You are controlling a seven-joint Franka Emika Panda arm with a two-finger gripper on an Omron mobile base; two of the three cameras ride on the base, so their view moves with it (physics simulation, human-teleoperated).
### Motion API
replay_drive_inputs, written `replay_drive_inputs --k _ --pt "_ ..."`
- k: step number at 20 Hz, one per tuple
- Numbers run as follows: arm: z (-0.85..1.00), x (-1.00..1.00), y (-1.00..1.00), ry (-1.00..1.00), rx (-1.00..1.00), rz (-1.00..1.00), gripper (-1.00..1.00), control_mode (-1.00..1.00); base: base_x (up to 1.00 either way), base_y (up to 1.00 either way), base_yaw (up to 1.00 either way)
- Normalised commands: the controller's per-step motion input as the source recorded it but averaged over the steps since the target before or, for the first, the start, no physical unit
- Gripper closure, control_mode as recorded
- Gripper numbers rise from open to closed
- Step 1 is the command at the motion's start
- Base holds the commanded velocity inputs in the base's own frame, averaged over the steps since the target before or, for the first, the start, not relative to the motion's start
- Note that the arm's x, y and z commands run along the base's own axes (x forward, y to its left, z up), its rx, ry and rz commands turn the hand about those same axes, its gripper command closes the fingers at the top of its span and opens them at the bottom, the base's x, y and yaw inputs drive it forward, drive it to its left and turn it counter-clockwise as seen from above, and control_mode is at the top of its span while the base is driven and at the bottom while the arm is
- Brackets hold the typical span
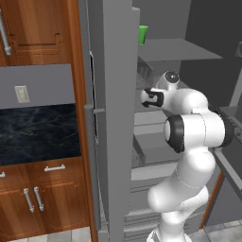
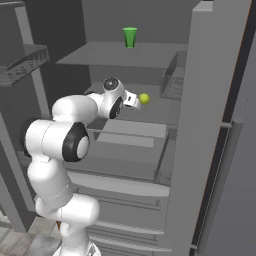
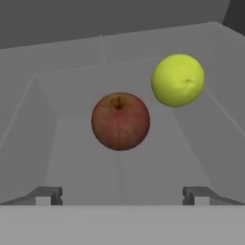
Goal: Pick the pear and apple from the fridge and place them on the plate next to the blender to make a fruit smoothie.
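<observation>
the pincer [image 3: 122,195] reaches into the open fridge [image 2: 210,125] with its fingertips spread wide, holding nothing. ahead of it on the grey shelf [image 3: 81,162] the apple [image 3: 120,121] lies near the pear [image 3: 178,80], apart. a green cup [image 2: 130,37] stands on the shelf above.

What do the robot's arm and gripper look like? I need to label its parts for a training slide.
The arm is glossy white, built of rounded bulbous segments with black bands at the joints. The wrist carries a dark round cap. The gripper has two small grey, blocky finger tips. No cables or markings show.
</observation>
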Motion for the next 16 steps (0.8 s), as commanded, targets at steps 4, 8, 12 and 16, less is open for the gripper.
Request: replay_drive_inputs --k 4,8,12,16 --pt "-0.13 0.39 0.00 0.00 0.00 0.00 -1.00 -1.00 0.00 0.00 0.00" --pt "-0.12 0.43 0.00 0.00 0.00 0.00 -1.00 -1.00 0.00 0.00 0.00" --pt "-0.23 0.43 0.00 0.00 0.02 0.00 -1.00 -1.00 0.00 0.00 0.00" --pt "-0.17 0.35 -0.05 0.00 0.03 0.00 -1.00 -1.00 0.00 0.00 0.00"
